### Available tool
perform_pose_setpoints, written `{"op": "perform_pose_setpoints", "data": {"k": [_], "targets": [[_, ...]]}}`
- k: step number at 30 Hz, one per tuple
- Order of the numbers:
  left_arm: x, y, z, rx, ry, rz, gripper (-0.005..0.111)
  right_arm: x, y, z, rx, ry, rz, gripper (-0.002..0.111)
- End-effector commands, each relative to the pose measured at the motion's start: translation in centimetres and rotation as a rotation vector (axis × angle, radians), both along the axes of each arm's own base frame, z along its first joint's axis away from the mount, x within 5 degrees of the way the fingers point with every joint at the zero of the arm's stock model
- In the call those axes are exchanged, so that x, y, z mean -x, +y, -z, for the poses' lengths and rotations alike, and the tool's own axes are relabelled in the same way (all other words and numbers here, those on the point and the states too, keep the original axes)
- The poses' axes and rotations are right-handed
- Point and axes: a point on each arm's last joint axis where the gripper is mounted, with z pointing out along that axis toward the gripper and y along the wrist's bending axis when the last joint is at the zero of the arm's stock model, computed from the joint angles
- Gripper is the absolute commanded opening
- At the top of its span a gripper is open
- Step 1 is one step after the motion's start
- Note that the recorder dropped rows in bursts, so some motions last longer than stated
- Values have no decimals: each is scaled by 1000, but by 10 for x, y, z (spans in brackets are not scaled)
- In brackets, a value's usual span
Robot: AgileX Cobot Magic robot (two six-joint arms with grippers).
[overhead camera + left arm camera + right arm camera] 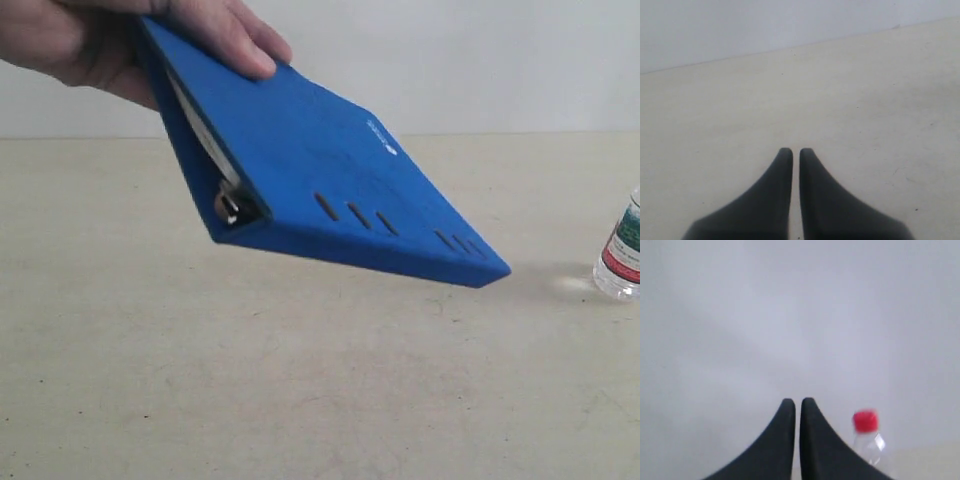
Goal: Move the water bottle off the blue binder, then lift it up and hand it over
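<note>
The blue binder (pixel 330 190) is being held clear of the table (pixel 300 400) by a person's hand (pixel 110 45), gripped at one corner and tilted, with its far corner hanging lowest. The water bottle (pixel 622 255) is standing upright on the table, well apart from the binder, so the clearing step is judged done.

The left gripper (pixel 791 151) is being kept nearly closed, with only a thin slit between the jaws and nothing in them. Only bare table is being shown ahead of it. The right gripper (pixel 794 402) is being kept just as narrow and empty. The bottle is being seen beyond its tips and off to one side, not between the jaws.

Since the binder is being carried by the hand and by neither gripper, the lift and handover are judged complete, or very nearly so. Little is being left beyond the arms resting away.
</note>
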Motion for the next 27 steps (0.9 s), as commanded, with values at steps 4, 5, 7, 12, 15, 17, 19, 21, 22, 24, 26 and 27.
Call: {"op": "perform_pose_setpoints", "data": {"k": [4,5,7,12,15,17,19,21,22,24,26,27], "targets": [[0,0,0,8,-8,3,5,-4,-1,37,230,406,56,0],[0,0,0,8,-8,3,5,-3,0,46,222,509,35,0],[0,0,0,8,-10,3,5,-1,1,55,209,608,15,0],[0,0,0,8,-10,3,5,-1,0,55,230,606,23,0],[0,0,0,8,-12,3,5,-1,0,55,229,606,23,0],[0,0,0,8,-12,3,5,-1,0,55,229,606,23,0],[0,0,0,8,-12,3,5,-1,0,55,228,606,23,0],[0,0,0,8,-12,3,5,-1,0,55,225,604,22,0],[0,0,0,8,-12,3,5,-1,0,55,225,604,22,0],[0,0,0,8,-12,3,5,-1,0,55,225,604,22,0],[0,0,0,8,-12,3,5,-1,0,55,225,604,22,0],[0,0,0,8,-12,3,5,-1,0,55,225,604,22,0]]}}
